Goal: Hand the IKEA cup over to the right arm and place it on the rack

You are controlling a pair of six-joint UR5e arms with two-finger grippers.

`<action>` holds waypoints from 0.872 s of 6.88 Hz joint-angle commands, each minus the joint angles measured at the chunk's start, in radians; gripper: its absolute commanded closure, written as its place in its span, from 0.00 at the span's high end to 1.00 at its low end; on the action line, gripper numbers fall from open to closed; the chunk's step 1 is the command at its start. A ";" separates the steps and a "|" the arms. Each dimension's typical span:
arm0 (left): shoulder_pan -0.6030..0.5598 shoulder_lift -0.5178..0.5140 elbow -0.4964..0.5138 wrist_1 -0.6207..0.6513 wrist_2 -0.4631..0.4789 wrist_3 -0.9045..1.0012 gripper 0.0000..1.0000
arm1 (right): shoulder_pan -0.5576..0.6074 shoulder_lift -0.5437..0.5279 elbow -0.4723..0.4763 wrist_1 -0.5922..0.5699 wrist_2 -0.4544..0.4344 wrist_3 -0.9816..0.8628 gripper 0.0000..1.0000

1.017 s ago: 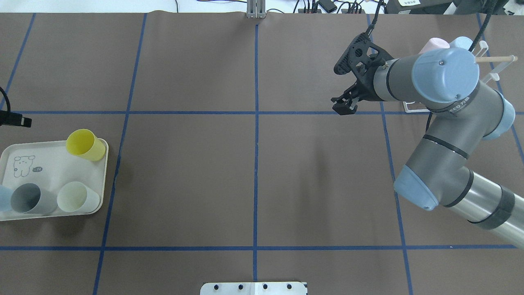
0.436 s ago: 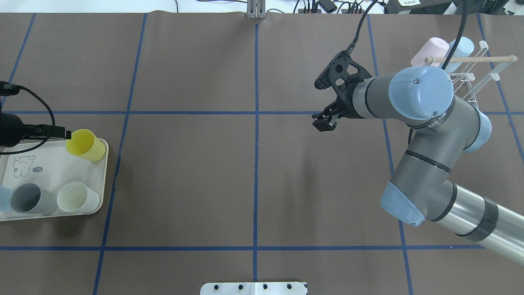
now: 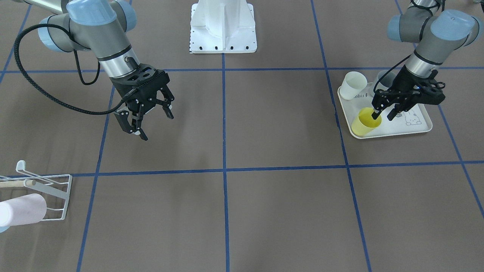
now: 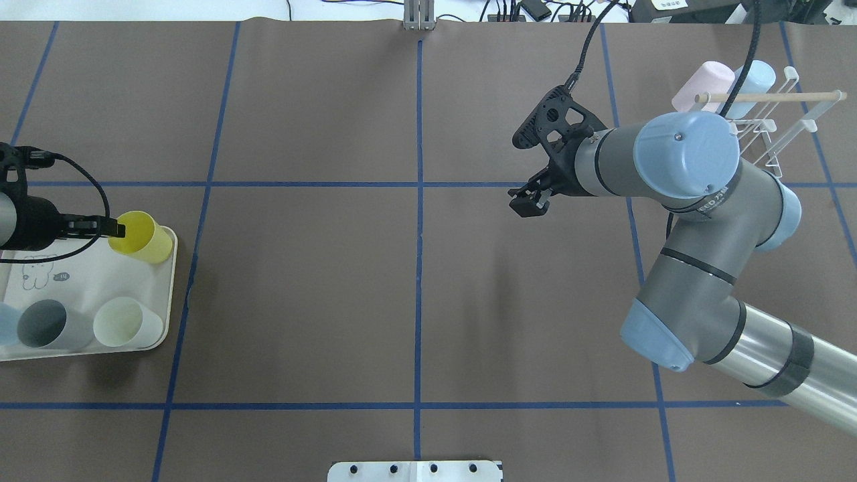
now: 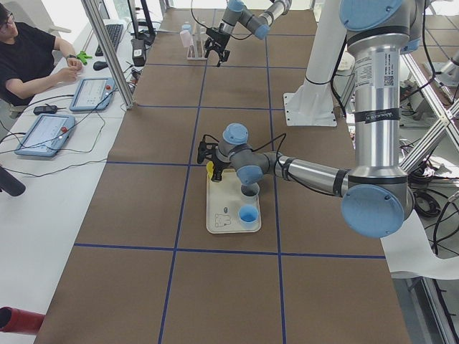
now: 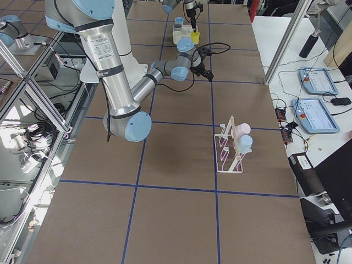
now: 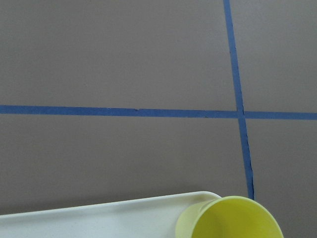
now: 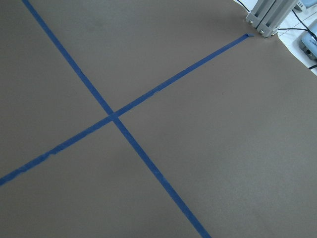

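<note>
A yellow IKEA cup [image 4: 144, 237] [image 3: 365, 122] stands upright at a corner of the cream tray [image 4: 80, 268]; its rim shows at the bottom of the left wrist view [image 7: 233, 220]. My left gripper [image 3: 382, 115] [image 4: 117, 229] is open at the cup's rim, one finger inside the mouth and the other outside the wall. My right gripper [image 3: 155, 124] [image 4: 529, 201] hangs open and empty over bare table. The white wire rack [image 4: 776, 127] [image 3: 56, 189] with its wooden rod [image 4: 803, 96] stands at the far right.
A pink cup [image 4: 703, 84] and a light blue cup [image 4: 753, 77] hang on the rack. On the tray also stand a grey cup [image 4: 43, 325], a pale cup [image 4: 127, 323] and a blue cup [image 4: 5, 325]. A person [image 5: 29, 57] sits beyond the table's far side.
My left gripper came in from the left edge and reached the yellow cup's rim. My right arm swung away from the rack toward the table's middle.
</note>
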 commanded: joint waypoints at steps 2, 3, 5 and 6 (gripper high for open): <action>0.003 -0.001 0.001 0.003 0.001 0.003 0.11 | -0.001 -0.003 0.000 0.002 0.001 0.000 1.00; 0.003 -0.001 -0.008 0.003 -0.004 0.008 0.00 | -0.001 -0.006 0.000 0.002 0.001 0.000 1.00; -0.003 0.001 -0.014 0.003 -0.021 0.012 0.00 | -0.001 -0.007 0.000 0.002 0.001 -0.002 1.00; -0.014 0.012 -0.031 0.003 -0.065 0.018 0.00 | -0.008 -0.006 -0.002 0.002 -0.004 -0.007 1.00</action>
